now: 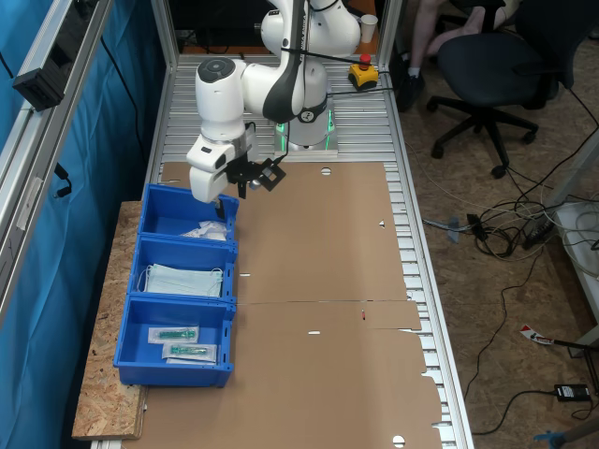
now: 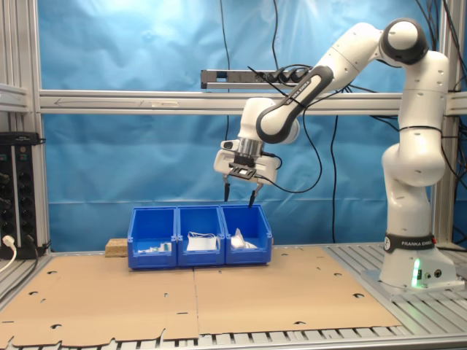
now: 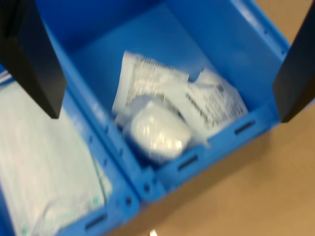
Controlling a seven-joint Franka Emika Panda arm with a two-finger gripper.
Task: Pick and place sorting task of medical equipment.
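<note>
3 blue bins point(image 1: 178, 290), 2 white packets point(image 3: 167, 113), 2 syringe pkts point(image 1: 182, 342).

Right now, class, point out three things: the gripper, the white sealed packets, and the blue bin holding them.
gripper point(image 2: 239, 197), second exterior view, midway between its open fingertips.
white sealed packets point(image 3: 170, 113), wrist view, middle of the pile.
blue bin point(image 3: 211, 147), wrist view, its front wall.

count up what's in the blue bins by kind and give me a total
White sealed packets, in the bin under the open gripper: 2
Pale green face masks, middle bin: at least 1, possibly a stack
Clear packets with green parts, third bin: 2
Total: 5, counting the masks as 1
</note>
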